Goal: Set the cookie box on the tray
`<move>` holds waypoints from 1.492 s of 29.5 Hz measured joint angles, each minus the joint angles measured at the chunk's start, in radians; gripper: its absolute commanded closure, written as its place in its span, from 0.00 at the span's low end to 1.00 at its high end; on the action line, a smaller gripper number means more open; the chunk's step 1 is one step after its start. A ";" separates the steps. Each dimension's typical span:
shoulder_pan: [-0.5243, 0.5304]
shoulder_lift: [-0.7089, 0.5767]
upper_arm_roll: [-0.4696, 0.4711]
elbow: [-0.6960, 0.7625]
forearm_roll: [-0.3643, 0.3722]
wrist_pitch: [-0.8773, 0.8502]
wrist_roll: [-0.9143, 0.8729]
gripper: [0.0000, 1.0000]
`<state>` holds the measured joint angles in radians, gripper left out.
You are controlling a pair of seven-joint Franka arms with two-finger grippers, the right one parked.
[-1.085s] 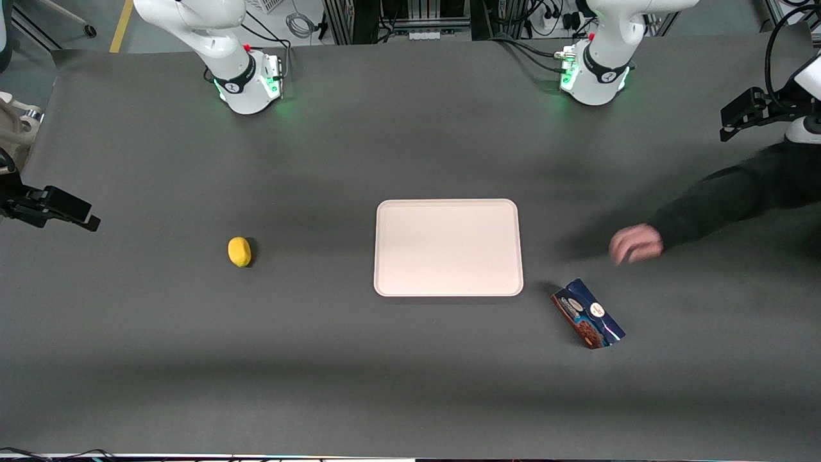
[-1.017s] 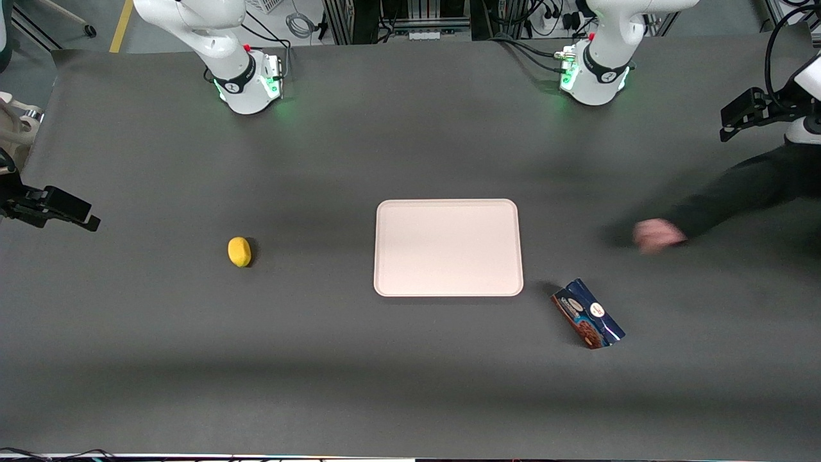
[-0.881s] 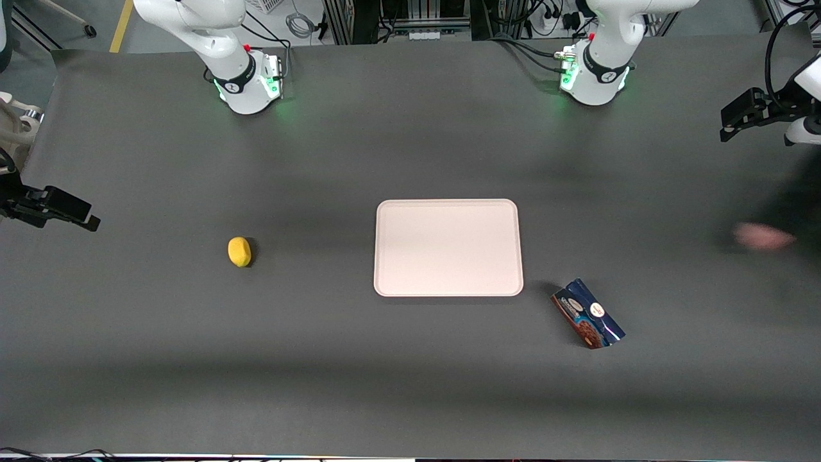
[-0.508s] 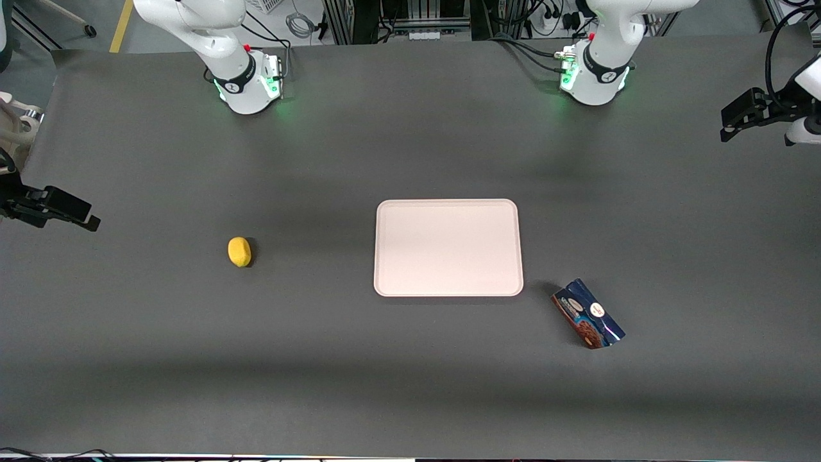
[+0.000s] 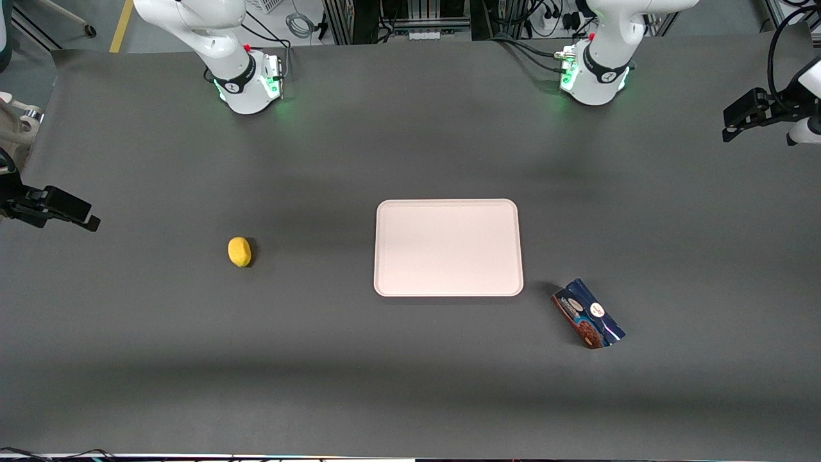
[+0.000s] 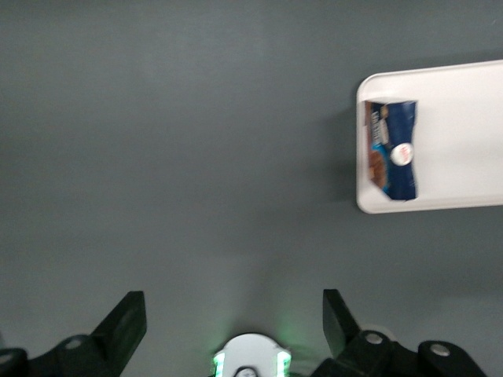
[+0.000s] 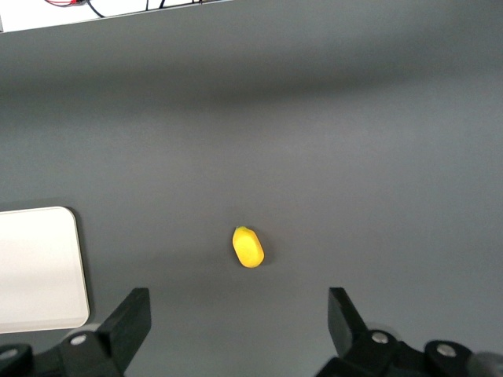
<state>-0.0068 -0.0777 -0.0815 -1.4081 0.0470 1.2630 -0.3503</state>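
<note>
Approach step, not begun. Claw (image 6: 234, 322) wide open, empty, high at working arm's end. Cookie box (image 5: 588, 313) on surface (image 5: 410, 372) beside tray (image 5: 448, 204). Next: descend, grip box.

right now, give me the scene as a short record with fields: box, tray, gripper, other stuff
cookie box: lying on the table, just off the tray's corner, nearer the front camera, toward the working arm's end
tray: mid-table, nothing on it
gripper: open, holding nothing, high above bare table at the working arm's end, far from the cookie box
other: small yellow object on the table toward the parked arm's end
task state: cookie box not yet picked up
</note>
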 measured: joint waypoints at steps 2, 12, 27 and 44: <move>-0.001 0.044 -0.040 0.018 -0.001 0.000 -0.119 0.00; -0.008 0.202 -0.117 -0.068 -0.024 0.167 -0.399 0.00; -0.009 0.313 -0.115 -0.444 -0.042 0.853 -0.496 0.00; -0.009 0.548 -0.113 -0.443 0.015 1.254 -0.509 0.00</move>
<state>-0.0153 0.4698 -0.1945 -1.8510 0.0623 2.5166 -0.8592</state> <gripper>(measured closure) 0.000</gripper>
